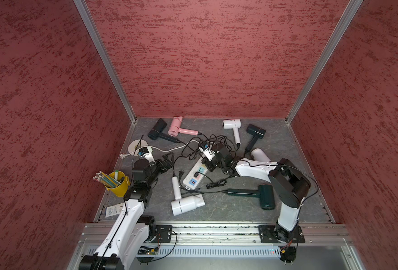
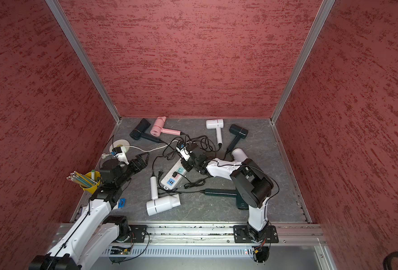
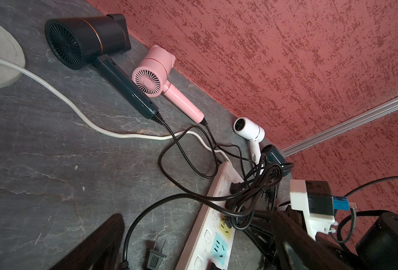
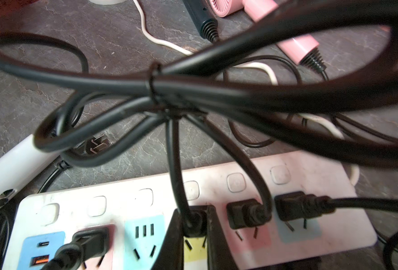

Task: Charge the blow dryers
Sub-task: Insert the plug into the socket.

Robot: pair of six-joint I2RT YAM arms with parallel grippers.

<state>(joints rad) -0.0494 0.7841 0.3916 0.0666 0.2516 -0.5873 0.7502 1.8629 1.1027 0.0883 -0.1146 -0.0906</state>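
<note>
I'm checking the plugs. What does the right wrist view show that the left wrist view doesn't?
Only right wrist: the blue USB block. Only left wrist: the far white dryer and the black dryer's fan grille. Both: the pink dryer, the power strip, the white cable.

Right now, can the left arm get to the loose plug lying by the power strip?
Probably yes. The loose plug lies uncovered on the bare table, close to the left arm, whose jaws stand open and empty. Only a black cord curls beside it.
</note>
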